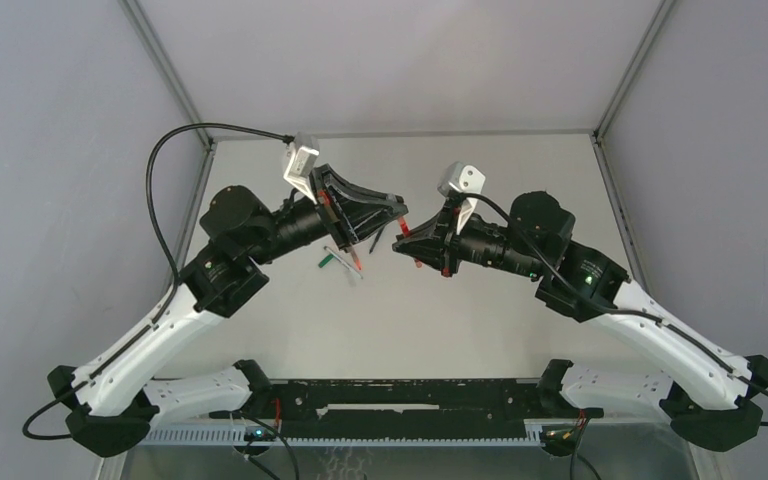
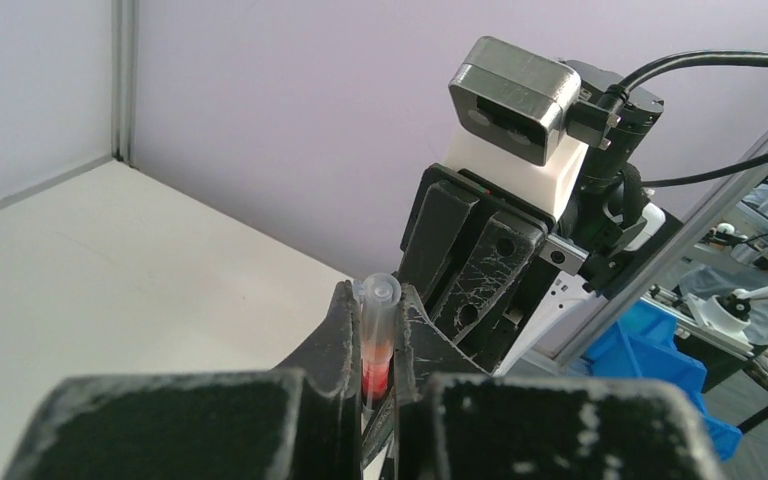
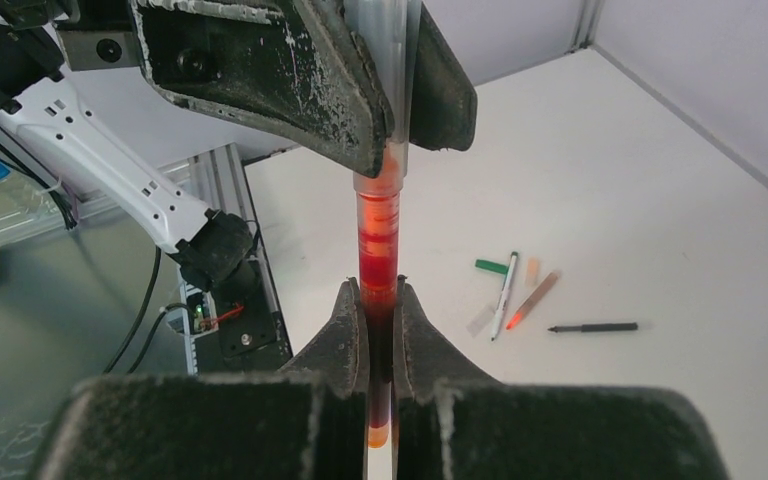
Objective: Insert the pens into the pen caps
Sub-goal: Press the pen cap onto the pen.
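Right wrist view looks along the one line that matters: the red pen [image 3: 385,80] and the pale cap sit end to end on a single straight axis running from the right hand [image 3: 380,292] up to the left hand [image 3: 400,140]. The left hand is pressed together on the pen's pale cap, and the left wrist view shows that cap's closed end [image 2: 378,292] poking out between its fingers [image 2: 345,320]. The right hand is pinched on the red piece, which I take to be the pen; it seems to meet the cap just below the left fingers, though how far the pen is seated inside I cannot tell. The two hands face each other tip to tip and near together, so any further push would run straight along that shared axis, each hand toward the other. From the top view the pair hangs above the middle of the bench [image 1: 480,320], with the side walls well apart from both arms and open room all round. Lying on the bench, on the left arm's side, are a green cap [image 3: 492,266], a pale pen [image 3: 505,295], another red pen [image 3: 533,300] and a black pen [image 3: 592,327], all apart from the held one.
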Tool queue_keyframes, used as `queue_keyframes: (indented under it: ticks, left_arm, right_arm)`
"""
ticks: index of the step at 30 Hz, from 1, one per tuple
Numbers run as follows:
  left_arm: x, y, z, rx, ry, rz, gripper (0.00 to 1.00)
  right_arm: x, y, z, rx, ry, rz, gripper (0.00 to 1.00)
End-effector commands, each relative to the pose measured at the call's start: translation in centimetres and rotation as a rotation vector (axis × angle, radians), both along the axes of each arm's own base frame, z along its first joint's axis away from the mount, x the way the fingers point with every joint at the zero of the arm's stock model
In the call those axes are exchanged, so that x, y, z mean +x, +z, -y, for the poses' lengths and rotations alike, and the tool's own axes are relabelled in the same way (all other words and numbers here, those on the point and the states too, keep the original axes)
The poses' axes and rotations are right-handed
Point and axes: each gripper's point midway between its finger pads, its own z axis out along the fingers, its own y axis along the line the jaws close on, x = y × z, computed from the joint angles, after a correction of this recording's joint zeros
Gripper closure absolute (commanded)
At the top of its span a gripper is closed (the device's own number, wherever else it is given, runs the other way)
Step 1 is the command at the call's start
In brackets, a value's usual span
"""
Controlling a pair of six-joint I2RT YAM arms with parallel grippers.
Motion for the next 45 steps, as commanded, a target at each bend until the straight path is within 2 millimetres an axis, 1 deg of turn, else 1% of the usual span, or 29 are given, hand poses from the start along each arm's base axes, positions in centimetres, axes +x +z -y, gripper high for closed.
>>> queue_keyframes:
  ticks: [1, 6, 14, 18, 22, 31, 36, 38, 41, 43, 45]
  left_arm:
    - [-1.8, -6.2, 1.6, 0.188, -0.096, -0.092, 1.00]
    - [-2.4, -6.7, 2.2, 0.205, -0.127, -0.097, 1.00]
    - [-3.1, -7.2, 3.2, 0.240, -0.163, -0.098, 1.00]
    - [-3.4, -7.3, 3.7, 0.266, -0.180, -0.092, 1.00]
    - [-3.6, -7.8, 4.2, 0.285, -0.194, -0.096, 1.00]
    - [-4.1, -8.5, 4.9, 0.328, -0.215, -0.109, 1.00]
    - [-4.3, -8.9, 5.3, 0.345, -0.232, -0.116, 1.00]
    - [-4.3, -9.1, 5.3, 0.354, -0.234, -0.116, 1.00]
    - [-4.2, -9.0, 5.1, 0.358, -0.226, -0.098, 1.00]
    - [-3.9, -9.1, 4.9, 0.366, -0.209, -0.093, 1.00]
    - [-3.6, -8.9, 4.8, 0.358, -0.194, -0.088, 1.00]
  right_arm:
    - [0.6, 13.1, 2.2, 0.358, -0.098, 0.230, 1.00]
    - [0.6, 15.6, 3.2, 0.397, -0.123, 0.289, 1.00]
    - [-0.1, 21.4, 4.7, 0.478, -0.143, 0.440, 1.00]
    - [-0.8, 24.1, 5.0, 0.501, -0.125, 0.505, 1.00]
    - [-1.6, 26.5, 5.8, 0.537, -0.120, 0.557, 1.00]
    - [-3.5, 29.6, 6.0, 0.586, -0.060, 0.635, 1.00]
    - [-4.6, 30.7, 6.0, 0.594, -0.031, 0.679, 1.00]
    - [-4.8, 30.7, 6.2, 0.585, -0.036, 0.698, 1.00]
    - [-4.6, 29.4, 6.2, 0.530, -0.043, 0.709, 1.00]
    - [-4.2, 27.7, 5.8, 0.472, -0.043, 0.706, 1.00]
    - [-3.7, 26.1, 5.5, 0.433, -0.050, 0.688, 1.00]
